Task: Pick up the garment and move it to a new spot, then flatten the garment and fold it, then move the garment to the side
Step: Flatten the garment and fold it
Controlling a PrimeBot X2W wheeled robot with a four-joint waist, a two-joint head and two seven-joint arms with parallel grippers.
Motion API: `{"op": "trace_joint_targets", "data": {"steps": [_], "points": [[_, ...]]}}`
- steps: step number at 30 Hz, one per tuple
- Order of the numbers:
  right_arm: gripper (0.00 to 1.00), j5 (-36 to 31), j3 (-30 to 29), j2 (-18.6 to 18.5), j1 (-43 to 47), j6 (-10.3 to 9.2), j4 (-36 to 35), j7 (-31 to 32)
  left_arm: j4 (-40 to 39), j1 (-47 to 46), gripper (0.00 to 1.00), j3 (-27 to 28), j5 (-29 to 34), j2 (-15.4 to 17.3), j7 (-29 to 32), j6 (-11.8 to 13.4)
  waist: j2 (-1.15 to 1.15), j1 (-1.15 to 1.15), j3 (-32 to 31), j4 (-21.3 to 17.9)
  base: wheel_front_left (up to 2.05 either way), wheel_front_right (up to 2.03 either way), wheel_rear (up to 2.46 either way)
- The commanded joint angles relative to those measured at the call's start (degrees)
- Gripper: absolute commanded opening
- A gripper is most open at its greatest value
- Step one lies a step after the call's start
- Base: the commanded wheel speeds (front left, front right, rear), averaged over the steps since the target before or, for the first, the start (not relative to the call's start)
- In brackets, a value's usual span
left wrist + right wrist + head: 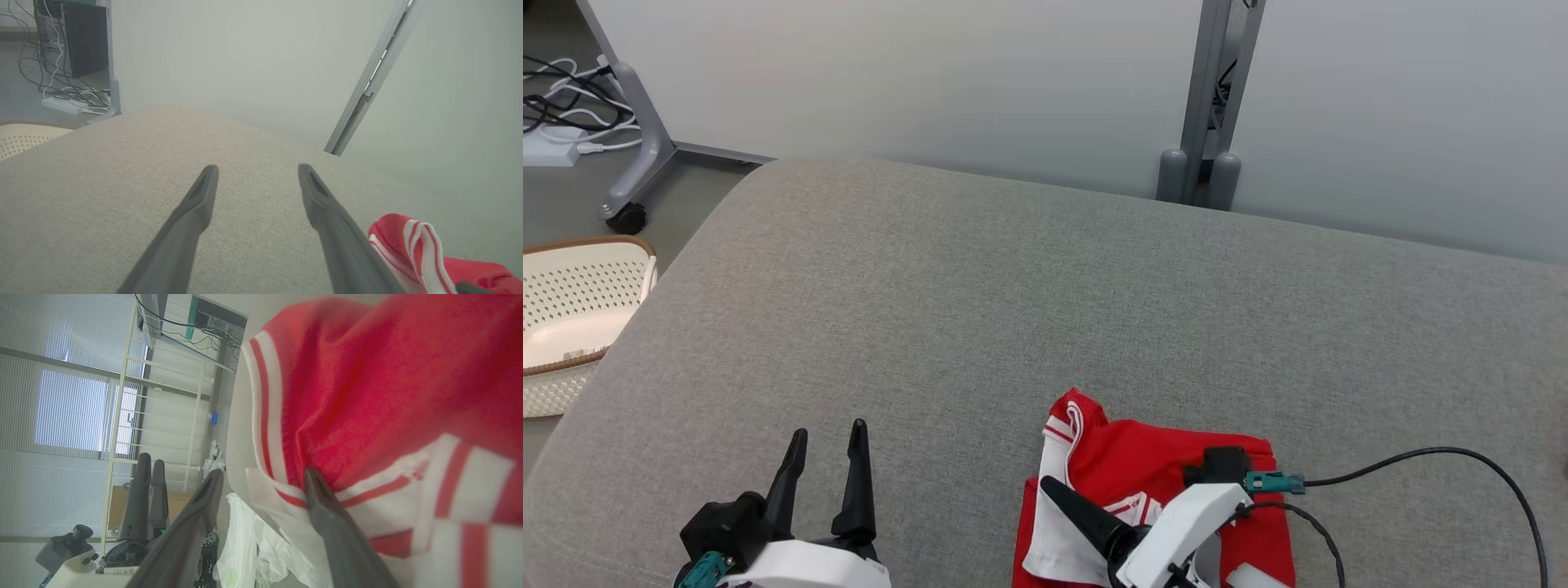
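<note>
Wide open at the left gripper (pixel 829 433), with nothing between the two dark fingers and only bare grey cushion (pixel 1013 286) beneath and ahead. Wide at the right gripper (pixel 263 473) too, clamping nothing: one finger over the red garment (pixel 1143 457), the other just past its white-banded edge. Directly under the right gripper, the garment, lying folded and fairly flat on the cushion, red with white stripes, one striped corner poking up just ahead of the fingertips. Off to the right of the left gripper, apart from it, that same garment. Trailing from the right wrist, a black cable (pixel 1462 453) looping out over the cushion. Far to the left of the left gripper, beyond the cushion's edge, a cream perforated basket (pixel 572 310).
</note>
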Motion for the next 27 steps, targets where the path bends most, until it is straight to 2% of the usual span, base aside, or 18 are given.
{"op": "trace_joint_targets", "data": {"steps": [1, 9, 18, 27], "points": [[1.00, 0.8, 0.6, -0.3, -0.9, 0.15, -0.9, -0.6, 0.2, 0.0, 1.00, 0.2, 0.1, 0.2, -0.2, 0.2, 0.00, 0.00, -0.4, -0.2, 0.00, 0.00, 0.00], [1.00, 3.9, 4.9, -0.3, -2.9, 0.15, -3.6, -2.2, 0.4, 0.6, 1.00, 0.9, 0.8, 0.2, -0.2, 0.0, 0.00, 0.00, -2.0, -1.0, 0.00, 0.00, 0.00], [1.00, 6.4, 5.1, -0.8, -5.3, 0.15, -4.6, -4.1, 0.2, 1.1, 1.00, 2.1, 1.3, 0.2, -0.2, -0.3, 0.00, 0.00, -3.7, -2.8, 0.00, 0.00, 0.00], [1.00, 5.5, 10.7, -1.3, -8.8, 0.15, 3.1, -4.3, 0.5, 1.1, 1.00, 1.7, 1.2, 0.2, -0.2, -0.5, 0.00, 0.00, -4.5, -2.9, 0.00, 0.00, 0.00]]}}
